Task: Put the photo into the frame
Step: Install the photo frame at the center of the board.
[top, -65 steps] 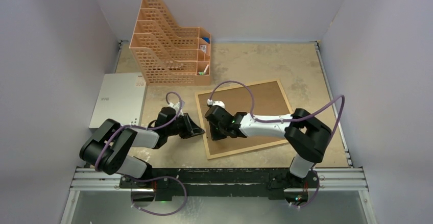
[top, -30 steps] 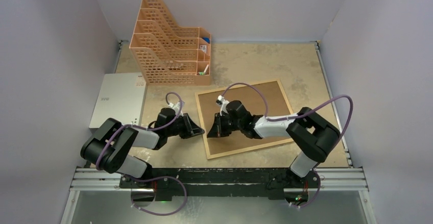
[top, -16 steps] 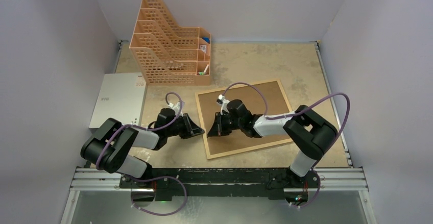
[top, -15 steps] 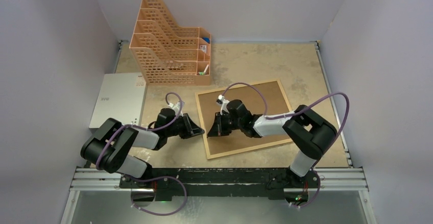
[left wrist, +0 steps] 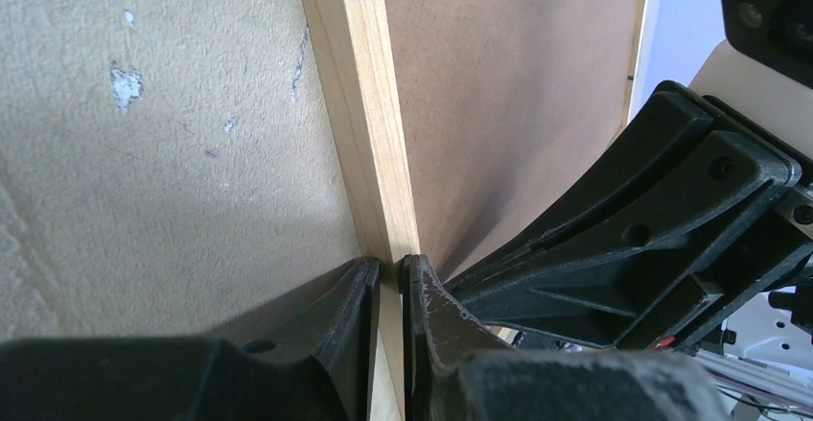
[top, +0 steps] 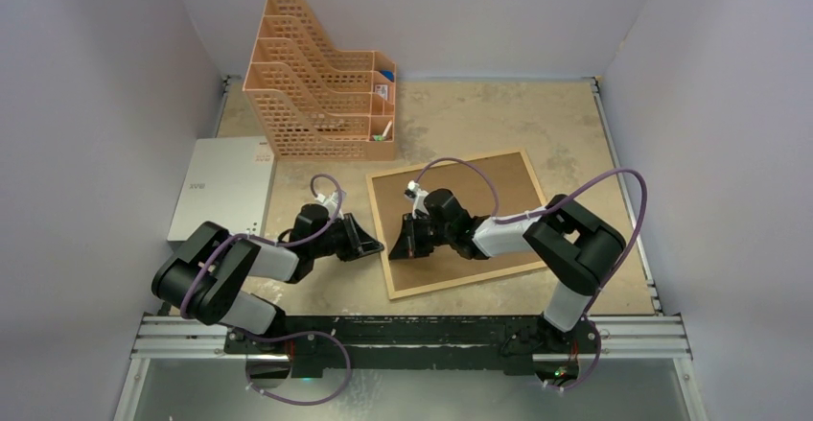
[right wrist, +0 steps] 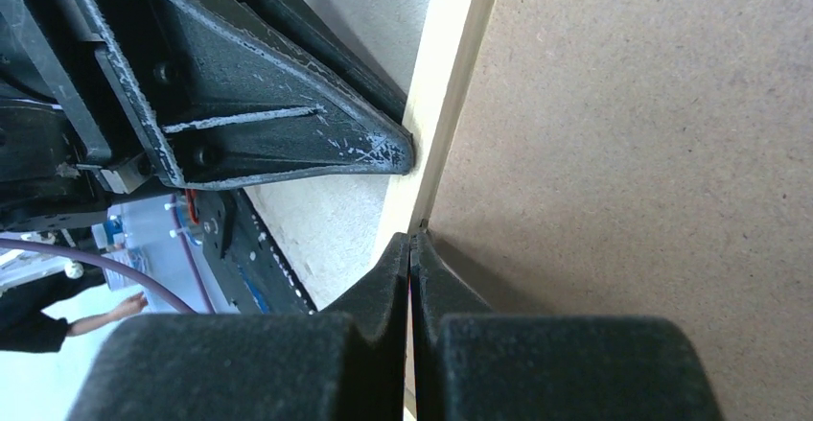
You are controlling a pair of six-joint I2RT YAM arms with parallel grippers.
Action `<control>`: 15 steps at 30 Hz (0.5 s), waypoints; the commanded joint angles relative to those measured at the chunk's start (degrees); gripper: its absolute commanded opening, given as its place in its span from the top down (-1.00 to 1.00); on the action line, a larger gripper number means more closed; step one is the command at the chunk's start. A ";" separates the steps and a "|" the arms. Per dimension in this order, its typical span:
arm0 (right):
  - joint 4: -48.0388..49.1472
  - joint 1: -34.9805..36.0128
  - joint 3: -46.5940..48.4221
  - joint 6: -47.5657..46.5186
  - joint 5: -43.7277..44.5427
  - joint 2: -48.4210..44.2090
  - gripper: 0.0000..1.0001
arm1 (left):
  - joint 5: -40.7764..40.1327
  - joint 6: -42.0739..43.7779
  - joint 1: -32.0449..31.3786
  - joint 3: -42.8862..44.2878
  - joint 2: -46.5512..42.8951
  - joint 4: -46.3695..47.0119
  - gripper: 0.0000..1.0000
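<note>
Up the middle of the left wrist view we see the frame [left wrist: 357, 105], thin pale wood around a brown backing board [left wrist: 499, 85]. The left gripper [left wrist: 390, 272] pinches its rail. The right gripper [right wrist: 410, 248] is closed and empty at the rail's inner edge.

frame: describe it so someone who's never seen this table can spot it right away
On the table, look right of centre, nearer than the orange organizer. The frame lies flat there, a thin light-wood rectangle around a brown board. Neither the lattice organizer nor the grey box at the left has a wood edge.
</note>
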 commanded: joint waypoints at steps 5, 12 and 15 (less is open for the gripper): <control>3.32 -0.20 -0.05 -0.41 -2.23 -1.77 1.00 | -10.71 4.16 0.29 -3.22 3.45 -12.16 0.82; 4.19 -0.22 0.39 0.09 -1.09 -0.13 1.00 | -10.70 4.07 0.29 -3.39 3.53 -11.98 0.82; 3.83 -0.22 0.73 0.14 -0.71 0.32 1.00 | -10.82 4.16 0.29 -3.48 3.49 -11.90 0.82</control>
